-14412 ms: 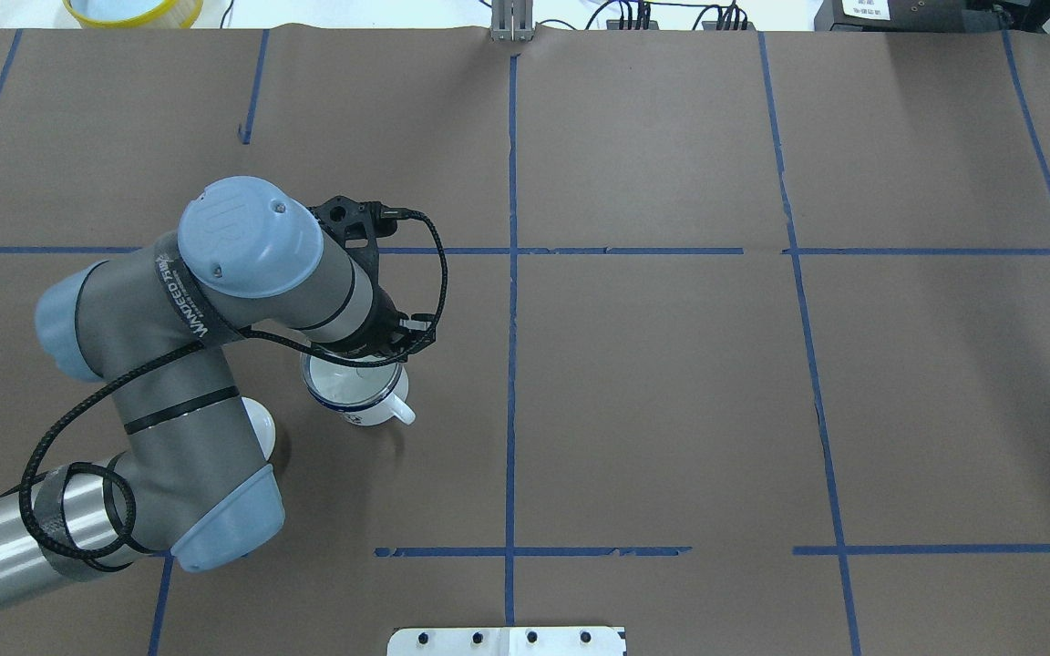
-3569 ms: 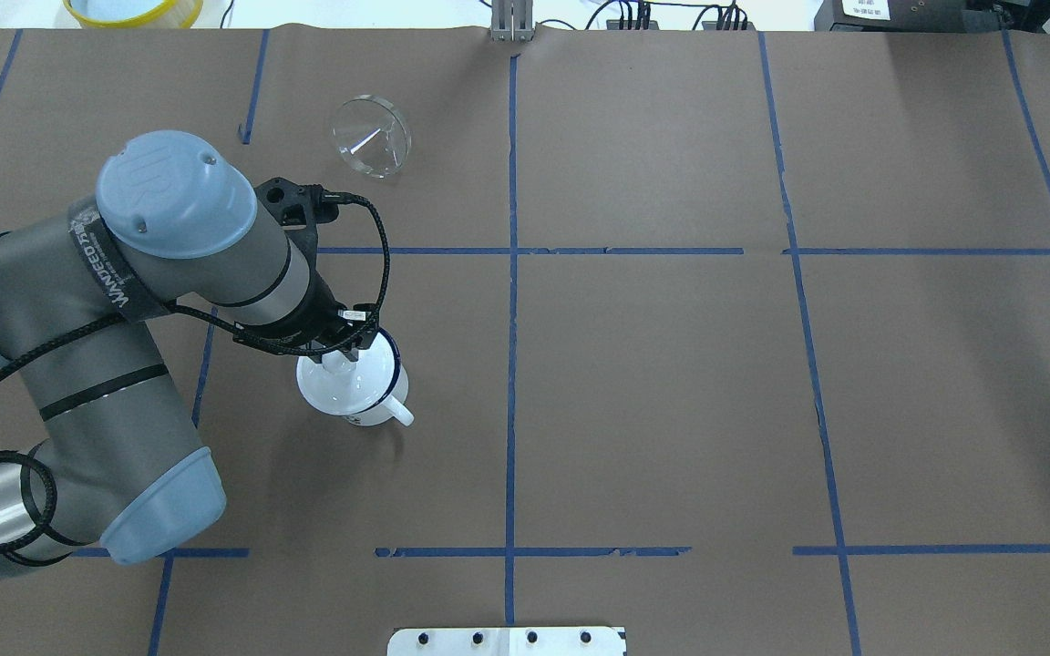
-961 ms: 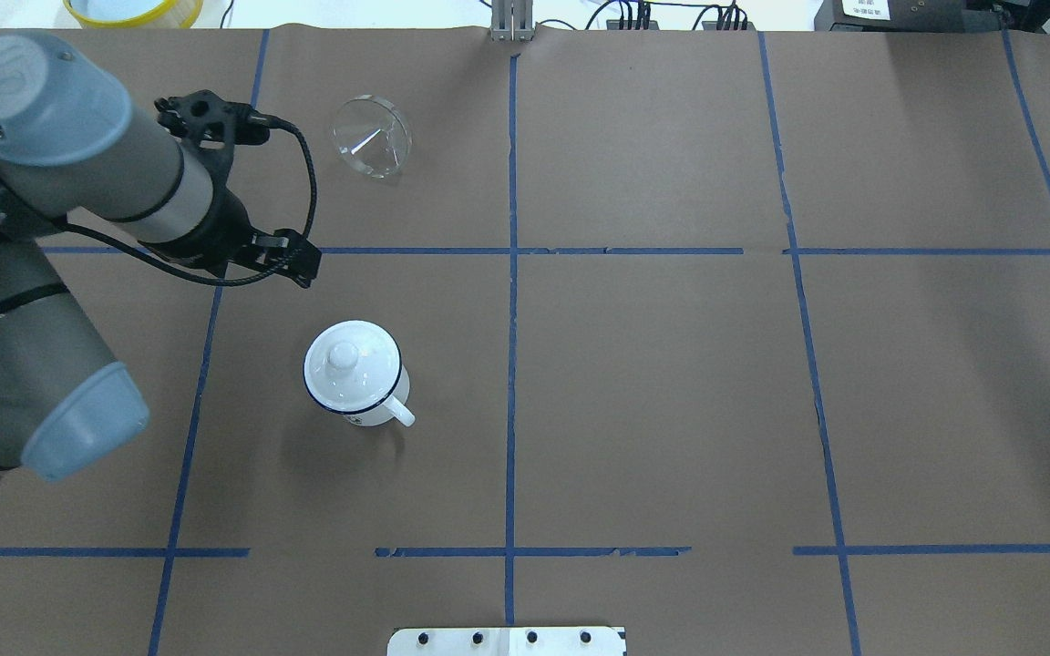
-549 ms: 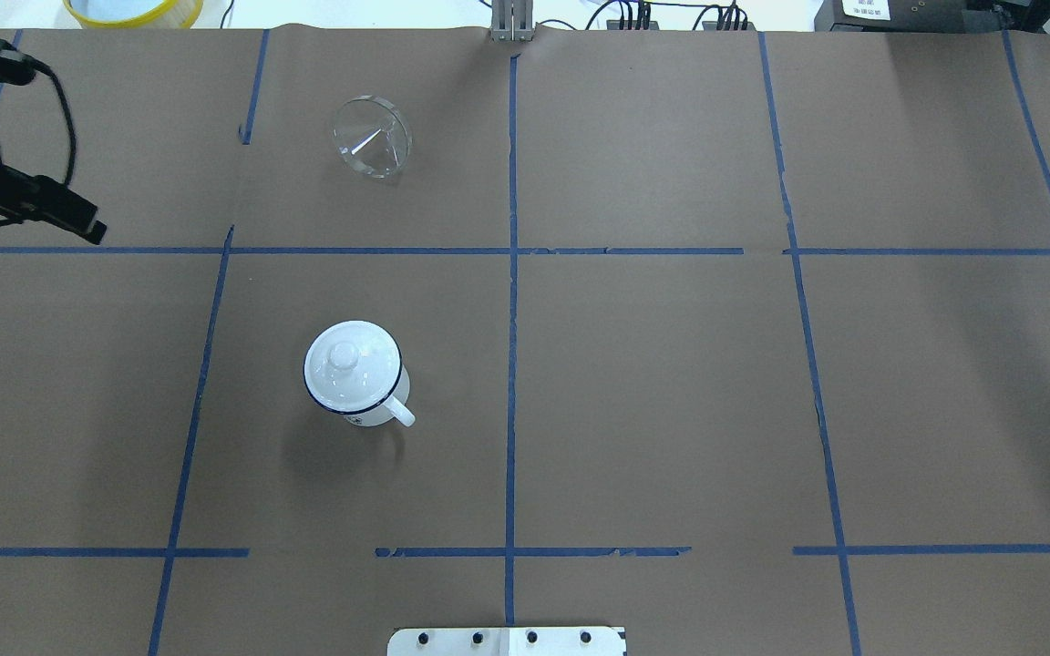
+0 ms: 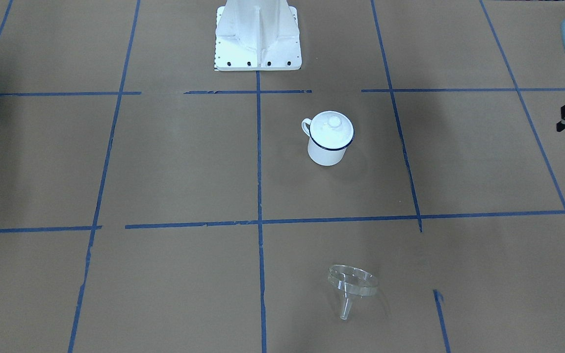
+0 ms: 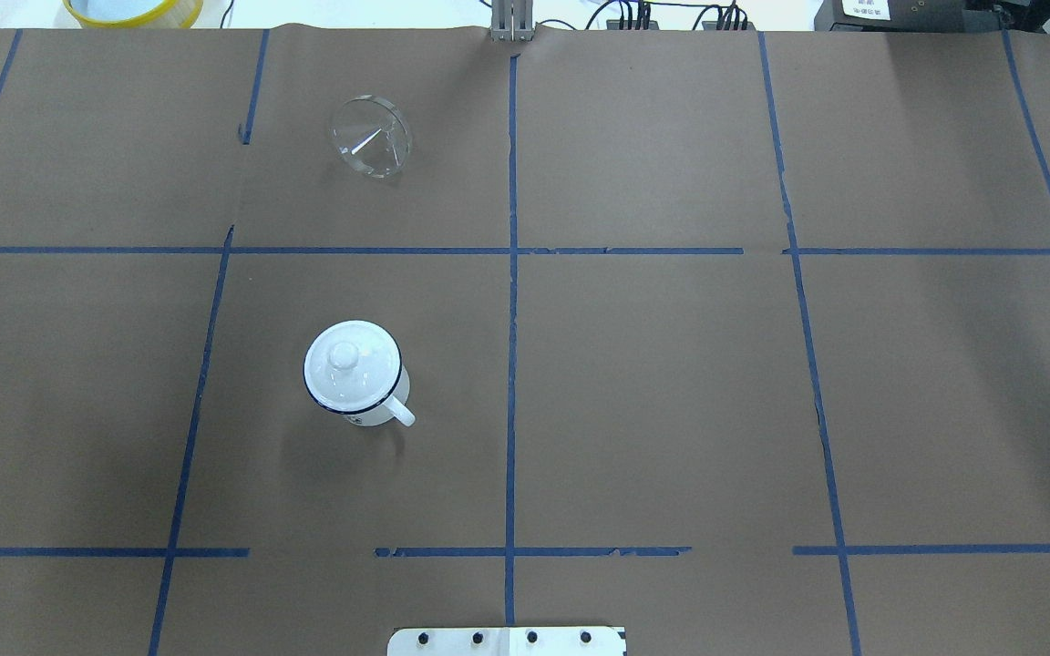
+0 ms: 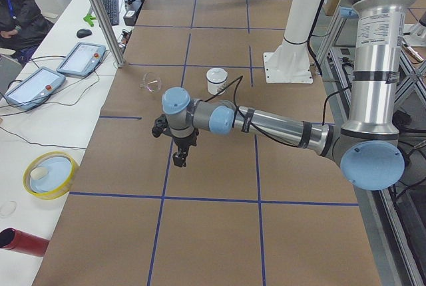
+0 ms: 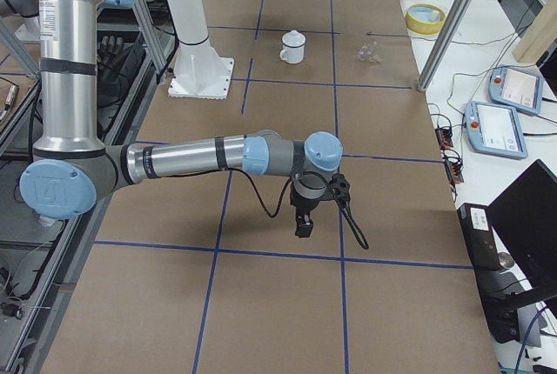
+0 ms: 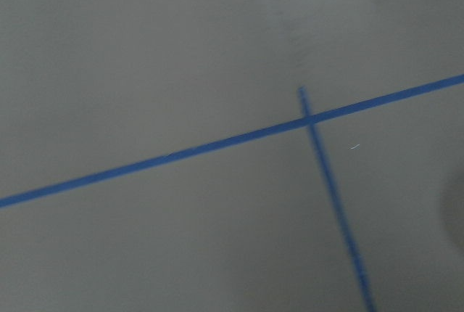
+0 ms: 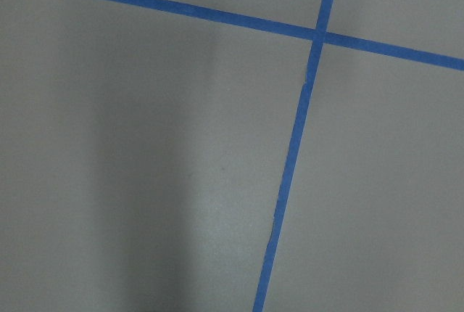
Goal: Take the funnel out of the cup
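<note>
I see the clear funnel (image 6: 372, 137) at 12 o'clock of the enamel mug (image 5: 328, 149). It is probably light and slick, so I'd pinch its rim. For the left gripper (image 7: 178, 161) and right gripper (image 8: 302, 228), I cannot tell whether they are released or clenched.

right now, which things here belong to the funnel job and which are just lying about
Part of the job:
funnel, tipped over on the table, out of the cup and well apart from it
cup, upright
white lid, sitting on the cup

Just lying about:
yellow-rimmed dish, off the brown paper
red cylinder, near the dish
</note>
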